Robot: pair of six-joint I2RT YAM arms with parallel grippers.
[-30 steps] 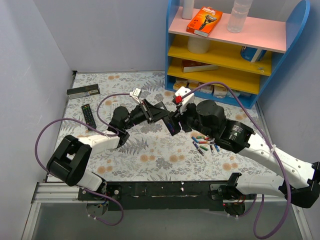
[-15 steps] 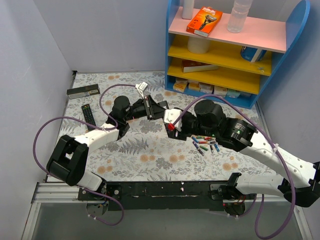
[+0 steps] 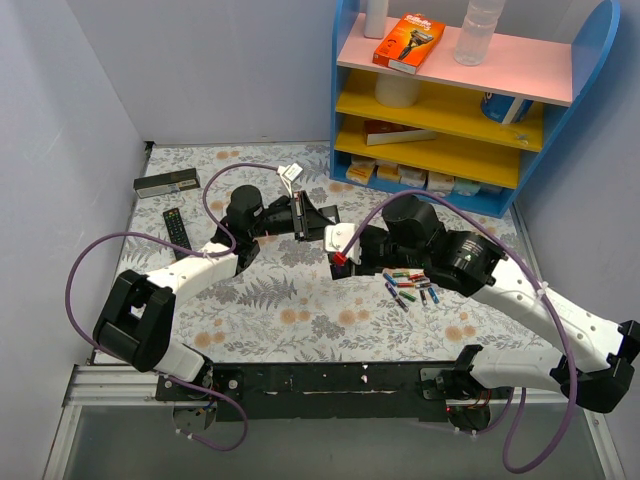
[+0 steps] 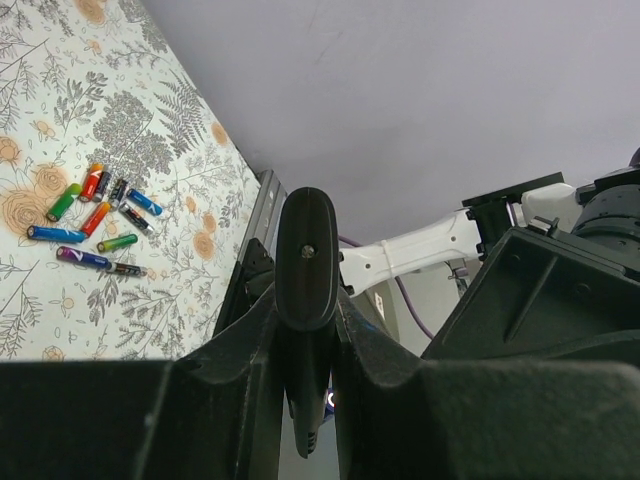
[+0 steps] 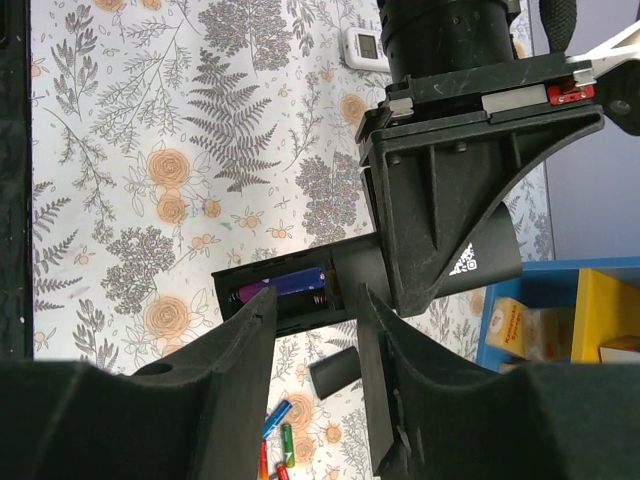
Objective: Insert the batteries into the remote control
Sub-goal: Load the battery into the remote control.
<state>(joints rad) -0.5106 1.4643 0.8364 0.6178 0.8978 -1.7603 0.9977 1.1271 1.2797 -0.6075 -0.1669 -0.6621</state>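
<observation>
My left gripper (image 4: 305, 305) is shut on the long black remote control (image 4: 306, 255) and holds it above the table. In the right wrist view the remote control (image 5: 280, 292) has its battery bay open, with a purple-blue battery (image 5: 290, 283) lying in it. My right gripper (image 5: 315, 300) is open and empty, one finger on each side of the bay end. In the top view the two grippers meet, left gripper (image 3: 316, 222) and right gripper (image 3: 343, 256). Several loose batteries (image 3: 405, 288) lie on the cloth to the right; they also show in the left wrist view (image 4: 95, 215).
A small black cover piece (image 5: 335, 372) lies on the cloth below the remote. A blue shelf unit (image 3: 470, 110) stands at the back right. A shorter black remote (image 3: 177, 230) and a dark box (image 3: 166, 182) lie at the left. A small white device (image 5: 360, 43) lies nearby.
My right gripper has swung down and toward the front from above the remote to its open end. My left gripper has shifted slightly back with the remote still in it.
</observation>
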